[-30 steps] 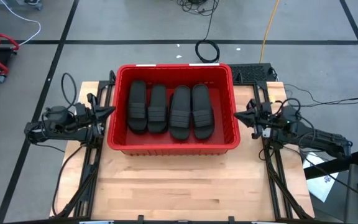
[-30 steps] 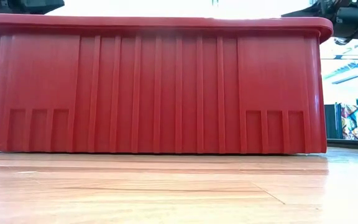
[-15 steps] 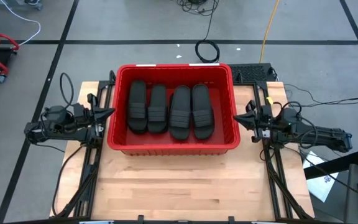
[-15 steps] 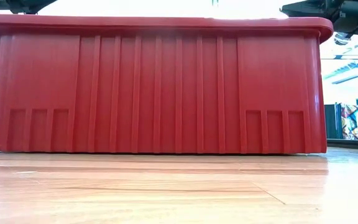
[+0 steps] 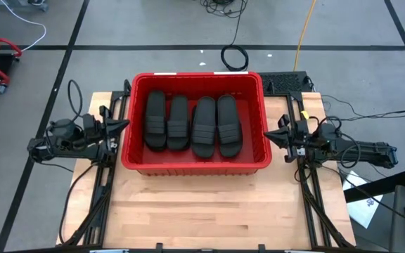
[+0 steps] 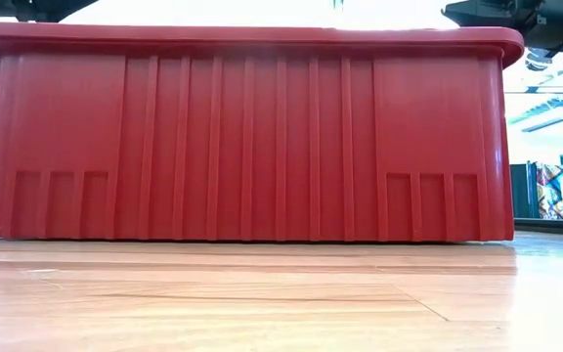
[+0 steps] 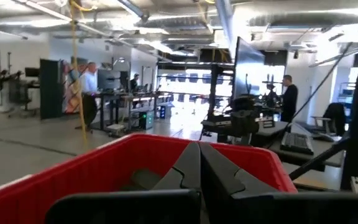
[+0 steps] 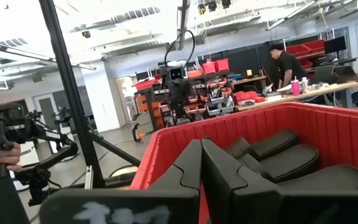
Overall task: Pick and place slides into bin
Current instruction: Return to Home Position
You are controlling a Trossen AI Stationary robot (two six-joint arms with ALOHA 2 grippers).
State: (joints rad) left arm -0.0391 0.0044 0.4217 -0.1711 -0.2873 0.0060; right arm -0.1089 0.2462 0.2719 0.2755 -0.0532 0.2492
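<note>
The red bin (image 5: 136, 158) stands on the far half of the wooden table. Several black slides (image 5: 192, 125) lie side by side in it, straps up, running from near to far; they also show in the right wrist view as slides (image 8: 278, 155). My left gripper (image 5: 126, 126) hovers shut just outside the bin's left wall, pointing at it. My right gripper (image 5: 266, 131) hovers shut just outside the right wall. Both have nothing between their fingers: left gripper (image 7: 199, 163), right gripper (image 8: 201, 163). In the low view the bin's near wall (image 6: 247, 137) hides the slides.
The near half of the table (image 5: 202, 211) is bare wood. Arm frames and cables run along both side edges. A coiled black cable (image 5: 235, 57) lies on the floor beyond the bin. People stand at benches in the room behind.
My right arm has swung at its base, so its rear part now lies farther from the near edge and the arm runs straighter across the table's right side. Its shut gripper stays beside the bin's right wall. The bin and slides have kept still.
</note>
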